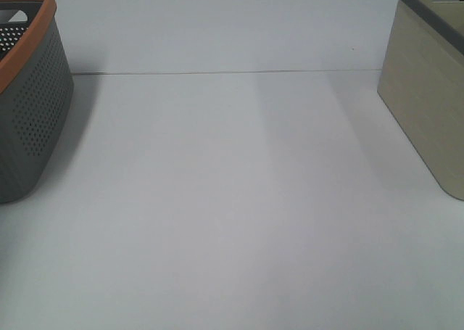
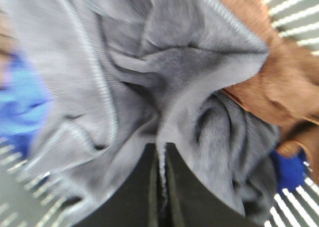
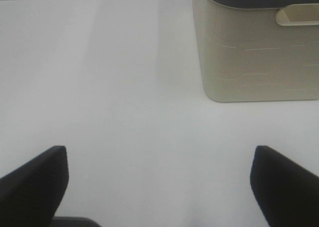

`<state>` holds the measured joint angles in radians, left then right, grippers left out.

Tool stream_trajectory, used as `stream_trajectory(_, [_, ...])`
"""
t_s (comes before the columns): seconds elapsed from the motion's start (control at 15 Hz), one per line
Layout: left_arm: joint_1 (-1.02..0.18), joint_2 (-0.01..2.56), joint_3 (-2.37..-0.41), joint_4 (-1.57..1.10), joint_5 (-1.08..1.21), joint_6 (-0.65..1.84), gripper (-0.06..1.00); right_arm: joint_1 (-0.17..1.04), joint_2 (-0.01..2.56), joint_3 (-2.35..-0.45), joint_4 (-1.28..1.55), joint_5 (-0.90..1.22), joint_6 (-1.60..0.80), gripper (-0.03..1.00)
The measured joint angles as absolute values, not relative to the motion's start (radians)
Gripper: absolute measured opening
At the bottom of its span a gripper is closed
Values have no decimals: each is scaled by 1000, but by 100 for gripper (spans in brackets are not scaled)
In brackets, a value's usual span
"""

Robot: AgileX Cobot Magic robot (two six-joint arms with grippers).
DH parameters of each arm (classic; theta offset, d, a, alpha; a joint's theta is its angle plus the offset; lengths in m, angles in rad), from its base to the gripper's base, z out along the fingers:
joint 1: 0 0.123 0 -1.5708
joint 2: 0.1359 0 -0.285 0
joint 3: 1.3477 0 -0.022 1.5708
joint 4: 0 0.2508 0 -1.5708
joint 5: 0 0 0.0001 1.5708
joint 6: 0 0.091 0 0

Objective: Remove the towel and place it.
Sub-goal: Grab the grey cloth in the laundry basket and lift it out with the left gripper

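In the slatted basket [image 2: 294, 12]: the towel [image 2: 149, 62], crumpled grey terry with a stitched hem, lies over a brown cloth [image 2: 269, 82] and a blue cloth [image 2: 22, 102].
Left gripper [image 2: 160, 162]: clenched on a towel fold.
Right gripper [image 3: 159, 154]: released, above the white table [image 3: 99, 87].
Table sides: perforated grey basket [image 1: 32, 105] with an orange rim; smooth beige basket [image 1: 424, 105] with a dark rim.

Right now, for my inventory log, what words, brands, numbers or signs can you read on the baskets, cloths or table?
None: no text shows on the grey perforated plastic basket with orange rim, the beige plastic basket with dark rim, the dark grey terry towel (blurred) or the white table.
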<state>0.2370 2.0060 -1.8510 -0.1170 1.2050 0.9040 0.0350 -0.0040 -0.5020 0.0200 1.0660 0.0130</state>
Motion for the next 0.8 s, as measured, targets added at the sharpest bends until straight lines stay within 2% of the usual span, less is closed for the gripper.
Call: stream_trajectory(0.8, [237, 1563, -1852, -132, 1217, 863, 0, 35, -4, -502, 20, 1066, 13, 96])
